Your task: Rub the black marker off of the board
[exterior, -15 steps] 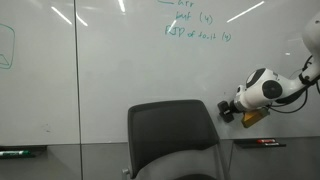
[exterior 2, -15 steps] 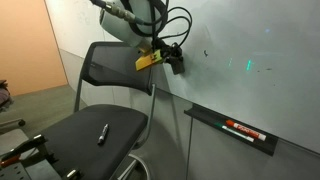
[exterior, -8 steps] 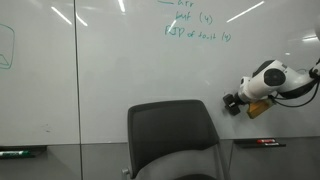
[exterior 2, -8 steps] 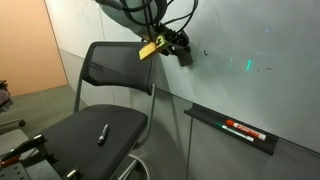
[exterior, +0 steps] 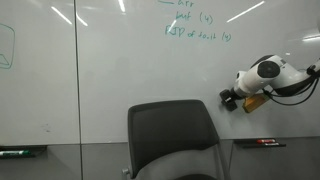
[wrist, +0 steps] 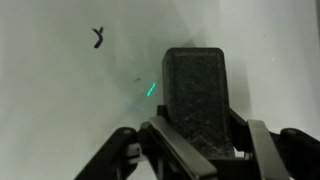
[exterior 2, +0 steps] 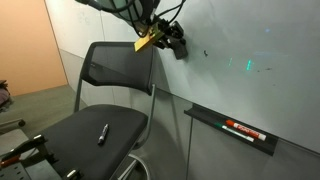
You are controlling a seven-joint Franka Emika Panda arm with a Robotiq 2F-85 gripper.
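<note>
Where the board (exterior: 110,70) fills the far wall, a green outline sketch (exterior: 5,45) is seen at its left edge in an exterior view, with a pen tray (exterior: 22,152) fixed below it. Further right, green handwritten lines (exterior: 197,27) are set near the top, and a dark chair back (exterior: 170,140) is placed in front of the board's lower part. Right of the chair, the gripper (exterior: 230,100) is held up to the board, with a yellow tag (exterior: 252,102) just beside it and a second tray (exterior: 260,143) mounted lower down.

In an exterior view taken along the wall, a pen (exterior 2: 102,133) is seen lying on the chair seat (exterior 2: 70,125) at the left. The gripper (exterior 2: 178,45) is held at the board above the chair's right side, and a small green spot (exterior 2: 249,66) is seen on the board further right.

In the wrist view, the black marker is shown as a small crossed stroke at the upper left (just a small dark speck in the exterior view along the wall). A short green dash (wrist: 150,89) lies between it and a dark block (wrist: 195,85) right of centre, well apart from the stroke. The block is flanked closely by the fingers (wrist: 125,150) of the gripper (wrist: 197,150), which appears clamped on it.
</note>
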